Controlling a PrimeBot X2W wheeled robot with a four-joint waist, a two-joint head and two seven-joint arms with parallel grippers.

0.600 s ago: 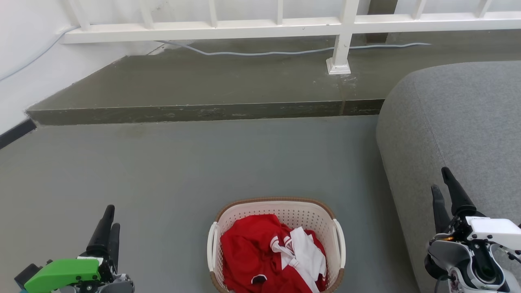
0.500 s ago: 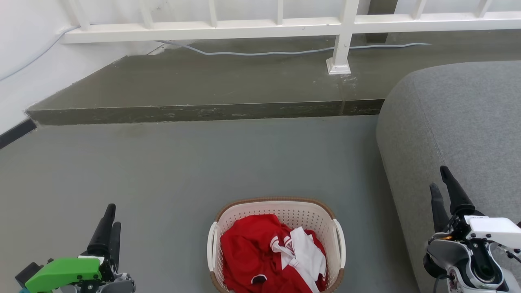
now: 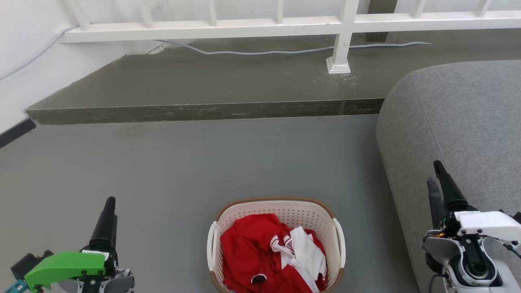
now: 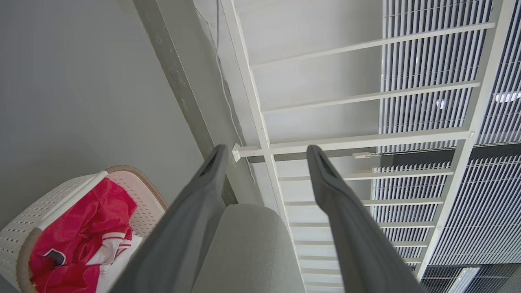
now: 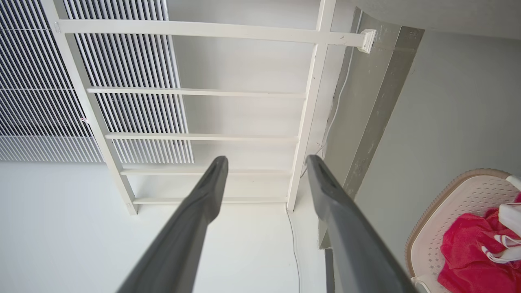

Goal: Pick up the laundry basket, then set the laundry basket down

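Head view, nearest edge: the left pincer (image 3: 110, 203) is rising from the lower left under a green wrist cover (image 3: 65, 266), its two dark fingers overlapping from this angle; the left wrist view is showing those fingers spread apart, so this pincer is released; the right pincer (image 3: 434, 173) is rising at the lower right from a white wrist housing (image 3: 488, 221), standing in front of the grey sofa (image 3: 460, 122); the right wrist view is showing its fingers likewise parted and released; between the two pincers, and well apart from both, the laundry basket (image 3: 281, 209) is sitting upright on the grey floor (image 3: 183, 171) at the bottom centre, its near end being cut off by the frame edge; its brown rim is curving round the far end, and its two white handles are standing at its left and right sides; red and white clothes (image 3: 260, 252) are lying crumpled inside it; the sofa is bulging in near the basket's right side; beyond the floor a darker raised step (image 3: 203, 81) is running across; a pale cable (image 3: 264, 52) is trailing along the step; a white railing (image 3: 244, 26) is standing on it; a white wall (image 3: 24, 61) is closing the far left.
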